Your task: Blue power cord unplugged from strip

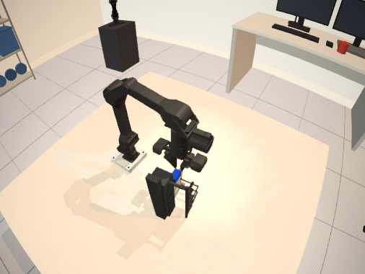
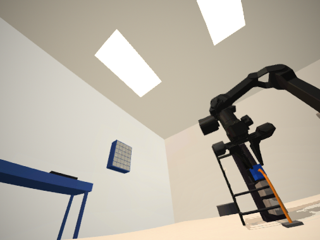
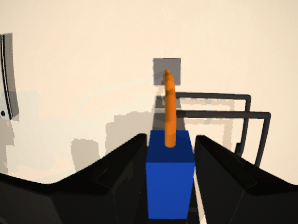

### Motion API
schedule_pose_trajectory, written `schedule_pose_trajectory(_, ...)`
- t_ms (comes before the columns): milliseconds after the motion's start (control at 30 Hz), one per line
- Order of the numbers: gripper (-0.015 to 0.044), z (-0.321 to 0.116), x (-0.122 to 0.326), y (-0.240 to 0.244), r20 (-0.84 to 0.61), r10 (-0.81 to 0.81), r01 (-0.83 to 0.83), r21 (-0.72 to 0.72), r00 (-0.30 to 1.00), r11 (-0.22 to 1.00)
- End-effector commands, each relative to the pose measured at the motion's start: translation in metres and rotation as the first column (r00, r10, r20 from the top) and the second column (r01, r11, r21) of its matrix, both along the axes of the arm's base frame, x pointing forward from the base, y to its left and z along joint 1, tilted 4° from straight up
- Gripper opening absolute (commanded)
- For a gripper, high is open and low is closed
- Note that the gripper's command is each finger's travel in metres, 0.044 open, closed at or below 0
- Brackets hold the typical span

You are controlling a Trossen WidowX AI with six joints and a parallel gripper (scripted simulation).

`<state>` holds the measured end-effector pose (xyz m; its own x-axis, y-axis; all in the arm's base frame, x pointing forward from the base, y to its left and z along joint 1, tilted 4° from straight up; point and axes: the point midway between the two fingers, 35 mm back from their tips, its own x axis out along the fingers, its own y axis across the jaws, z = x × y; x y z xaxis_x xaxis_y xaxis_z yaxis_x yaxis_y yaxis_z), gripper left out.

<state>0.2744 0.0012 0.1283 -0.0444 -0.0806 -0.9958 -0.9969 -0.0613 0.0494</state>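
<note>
The blue plug (image 1: 176,175) (image 2: 257,174) (image 3: 170,190) is at the upper end of the dark upright power strip (image 1: 156,198) (image 2: 257,199). Whether its prongs sit in the socket is hidden. The orange cord (image 2: 278,199) (image 3: 170,110) runs from the plug down to a small grey plate (image 2: 292,224) (image 3: 159,75). My gripper (image 1: 178,168) (image 2: 257,165) (image 3: 170,143) points down with one finger on each side of the plug. The fingers are drawn in against its sides, shut on it. The contact faces are partly hidden.
A thin black rack (image 1: 187,202) (image 2: 232,189) (image 3: 269,135) with rungs stands close beside the strip. The arm's white base plate (image 1: 130,167) lies behind and to the left in the top view. A desk (image 1: 267,32) and a dark pedestal (image 1: 120,47) stand farther off.
</note>
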Motion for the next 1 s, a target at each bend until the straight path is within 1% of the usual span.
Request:
schedule_pose_trajectory(0,0.0000,0.000,-0.001,0.027,0.003,0.029,-0.029,0.062,1.000,0.998)
schedule_pose_trajectory(200,0.0000,0.000,-0.003,0.037,0.003,0.029,-0.029,0.063,1.000,0.998)
schedule_pose_trajectory(233,0.0026,-0.001,-0.002,0.020,-0.003,0.001,0.000,0.053,1.000,0.999)
schedule_pose_trajectory(400,0.0157,-0.001,-0.002,0.020,-0.003,0.001,0.000,0.053,1.000,0.999)
schedule_pose_trajectory(700,0.0160,-0.001,-0.002,0.020,-0.003,0.001,0.000,0.053,1.000,0.999)
schedule_pose_trajectory(833,0.0160,0.010,-0.002,0.021,0.003,0.031,-0.031,0.060,1.000,0.998)
schedule_pose_trajectory(967,0.0160,0.010,-0.002,0.021,0.003,0.031,-0.031,0.060,1.000,0.998)
